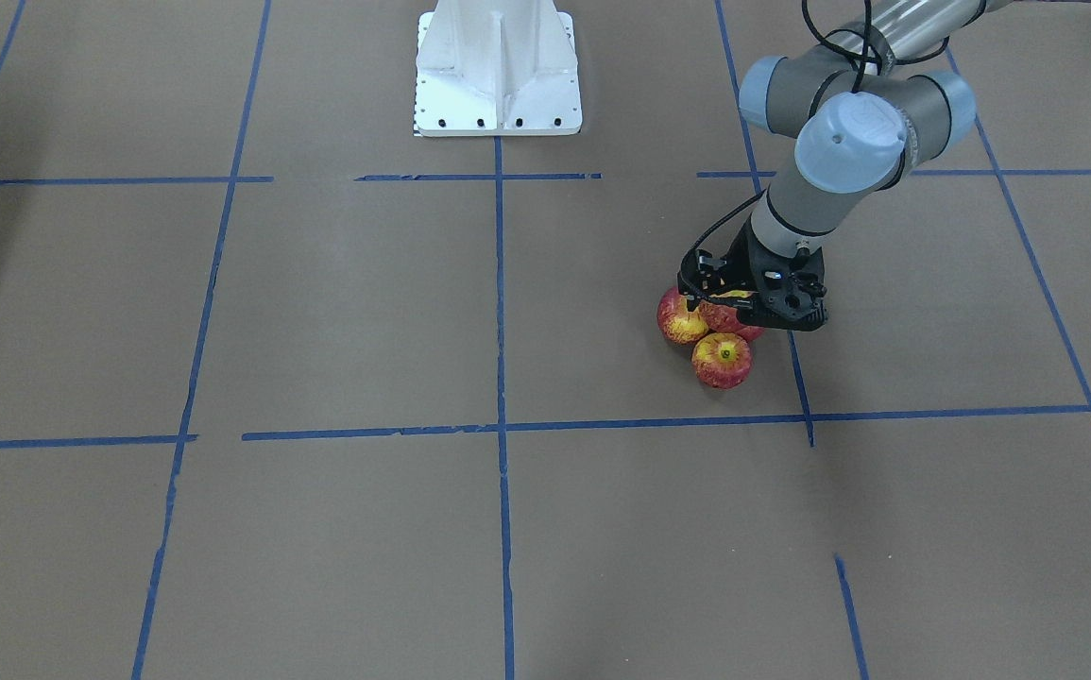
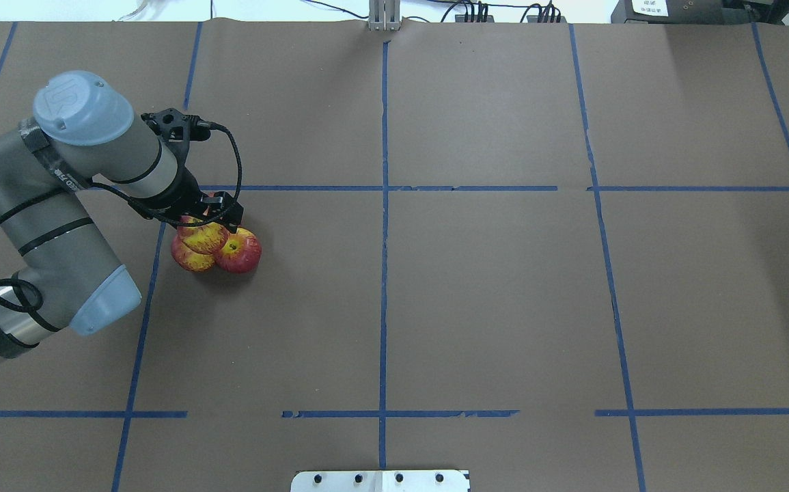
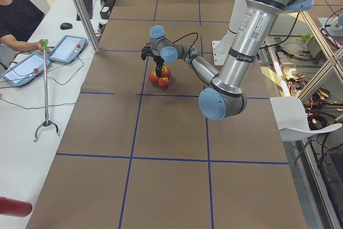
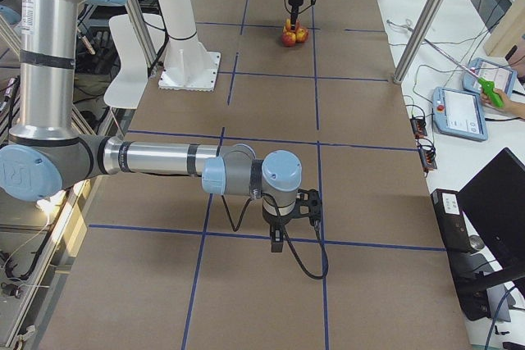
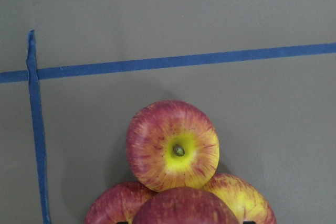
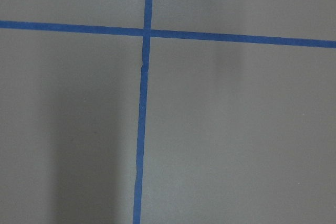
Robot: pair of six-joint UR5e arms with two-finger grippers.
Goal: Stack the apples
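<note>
Four apples (image 1: 722,359) are grouped on the robot's left half of the surface (image 2: 503,307), near a crossing of blue tape lines (image 5: 173,61). We record three of them resting on the surface and touching one another in a tight triangle. One of these, the stem-up apple (image 5: 173,145), turns its yellow-green dimple straight up toward the wrist camera. The top apple (image 5: 184,208) sits above the gap between the three.

The left end effector (image 2: 210,222) stands directly over the group, pointing down, with a fingertip on either side of the top apple. We cannot tell whether it is clamped on that apple or merely bracketing it, because the contact points fall at the very edge of the wrist view.

The right end effector (image 4: 278,243) hangs over bare surface beside another tape crossing, well apart from the fruit. We cannot tell whether it is released or clenched.
</note>
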